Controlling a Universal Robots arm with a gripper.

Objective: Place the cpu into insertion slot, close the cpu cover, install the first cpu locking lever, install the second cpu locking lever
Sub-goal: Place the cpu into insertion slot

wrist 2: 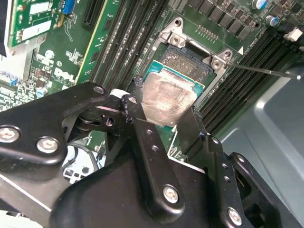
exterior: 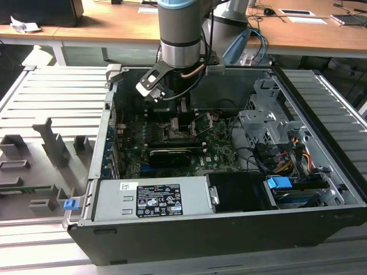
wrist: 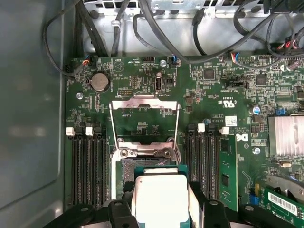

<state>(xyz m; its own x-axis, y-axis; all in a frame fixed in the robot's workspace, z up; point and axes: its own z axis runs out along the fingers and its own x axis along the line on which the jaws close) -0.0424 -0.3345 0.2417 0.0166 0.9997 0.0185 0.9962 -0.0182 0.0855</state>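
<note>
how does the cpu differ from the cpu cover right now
The cpu is a solid pale plate; the cpu cover is an open frame with green board showing through its window. The cpu is gripped by the tool at the insertion slot; the cpu cover is swung open, away from it, untouched. Both are square and silvery.

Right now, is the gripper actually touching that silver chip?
Touching. In the second wrist view the black fingers of the gripper press against opposite edges of the cpu, with no gap on either side.
</note>
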